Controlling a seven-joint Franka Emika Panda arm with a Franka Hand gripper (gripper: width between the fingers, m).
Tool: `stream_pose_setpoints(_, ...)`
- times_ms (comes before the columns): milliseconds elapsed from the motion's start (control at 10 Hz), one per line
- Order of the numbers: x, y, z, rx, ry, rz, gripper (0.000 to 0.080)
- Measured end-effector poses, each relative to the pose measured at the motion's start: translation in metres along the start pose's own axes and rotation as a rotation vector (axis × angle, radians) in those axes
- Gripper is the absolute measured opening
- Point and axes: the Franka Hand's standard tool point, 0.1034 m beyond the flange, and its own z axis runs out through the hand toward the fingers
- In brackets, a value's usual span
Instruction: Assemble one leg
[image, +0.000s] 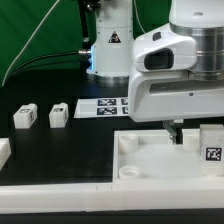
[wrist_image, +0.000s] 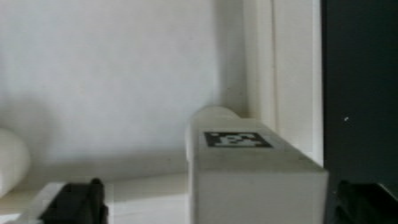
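A leg (image: 211, 146), a short white square post with a black-and-white tag, stands on the large white panel (image: 150, 162) at the exterior view's right. My gripper (image: 190, 133) hangs low over the panel, with one dark finger (image: 177, 131) showing just left of this leg. In the wrist view the leg (wrist_image: 258, 175) with its tag stands between my two dark fingers (wrist_image: 80, 202). It is nearer one finger, and a clear gap remains at the other. The gripper (wrist_image: 222, 208) is open around the leg, not closed on it.
Two more legs (image: 22, 117) (image: 57, 114) stand on the black table at the exterior view's left. The marker board (image: 105, 106) lies to the right of them. A white part (image: 3, 152) shows at the left edge. The panel's edge (wrist_image: 267, 60) borders black table.
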Motion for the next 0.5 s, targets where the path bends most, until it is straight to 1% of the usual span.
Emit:
stream_pose_setpoints(100, -0.0004, -0.0016, 0.0001, 0.001, 0.000, 0.001, 0.0649)
stream_pose_setpoints(200, -0.0007, -0.0032, 0.0001, 0.001, 0.000, 0.000, 0.0550)
stream_pose_setpoints(300, -0.0009, -0.0033, 0.0010, 0.001, -0.001, -0.002, 0.0550)
stream_pose_setpoints(500, -0.0009, -0.0026, 0.0022, 0.000, -0.002, -0.002, 0.0286)
